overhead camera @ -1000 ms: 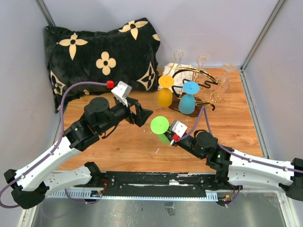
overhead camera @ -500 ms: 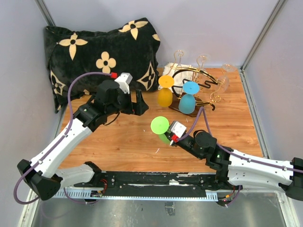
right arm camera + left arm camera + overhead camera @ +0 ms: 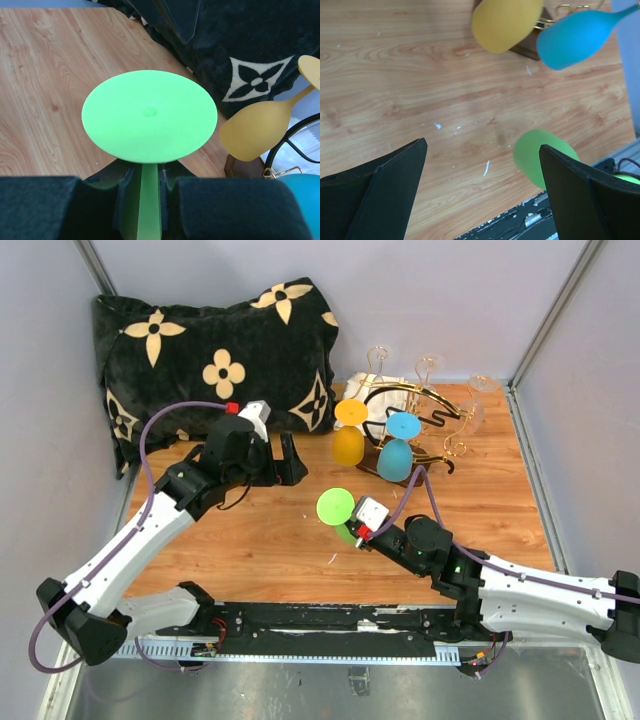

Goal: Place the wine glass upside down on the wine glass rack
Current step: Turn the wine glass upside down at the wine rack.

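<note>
The green wine glass (image 3: 336,506) is held upside down, its round foot up, above the wooden table. My right gripper (image 3: 357,531) is shut on its stem (image 3: 149,197), just under the foot (image 3: 150,116). The gold wire rack (image 3: 418,403) stands at the back right on a dark base, with a yellow glass (image 3: 348,445) and a blue glass (image 3: 396,459) hanging upside down from it. My left gripper (image 3: 290,460) is open and empty, left of the rack. In its wrist view (image 3: 482,146) the green bowl (image 3: 540,156) lies near the right finger (image 3: 585,195).
A black pillow (image 3: 215,360) with cream flower marks fills the back left. Clear glasses (image 3: 430,366) hang upside down from the rack. The yellow glass (image 3: 260,131) and the rack's black ring (image 3: 272,150) lie to the right in the right wrist view. Grey walls close in on three sides.
My left arm moved down and turned, its gripper staying open. My right gripper with the green glass barely moved.
</note>
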`<state>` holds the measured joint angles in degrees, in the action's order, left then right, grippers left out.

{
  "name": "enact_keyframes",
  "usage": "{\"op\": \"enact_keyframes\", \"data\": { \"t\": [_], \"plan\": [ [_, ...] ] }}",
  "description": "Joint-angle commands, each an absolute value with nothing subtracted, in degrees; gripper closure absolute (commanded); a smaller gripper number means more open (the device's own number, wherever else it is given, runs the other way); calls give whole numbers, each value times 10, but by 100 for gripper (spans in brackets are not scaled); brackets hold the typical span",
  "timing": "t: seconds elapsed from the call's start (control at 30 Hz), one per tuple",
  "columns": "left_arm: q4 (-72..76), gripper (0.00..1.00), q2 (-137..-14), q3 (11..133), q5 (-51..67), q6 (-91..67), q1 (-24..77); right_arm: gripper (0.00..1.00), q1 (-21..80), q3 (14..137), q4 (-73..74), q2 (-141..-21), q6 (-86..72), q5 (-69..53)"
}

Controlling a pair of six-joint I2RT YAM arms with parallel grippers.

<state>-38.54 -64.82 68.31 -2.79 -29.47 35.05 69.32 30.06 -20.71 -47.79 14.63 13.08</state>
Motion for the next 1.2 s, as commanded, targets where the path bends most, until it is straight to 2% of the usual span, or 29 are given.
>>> {"op": "enact_keyframes", "data": {
  "t": [0.0, 0.13, 0.5, 0.8, 1.17],
  "plan": [
    [-269, 0, -573, 629, 66, -268, 349, 99, 695, 299, -226, -490, 140, 136],
    [-174, 0, -504, 571, 114, -270, 349, 99, 695, 309, -233, -504, 144, 135],
    [-185, 1, -508, 550, 211, -253, 349, 99, 695, 323, -262, -514, 156, 176],
    [-188, 3, -528, 530, 233, -244, 353, 99, 695, 328, -276, -501, 153, 156],
    [-202, 4, -534, 528, 207, -232, 356, 100, 695, 325, -281, -495, 150, 144]
  ]
}}
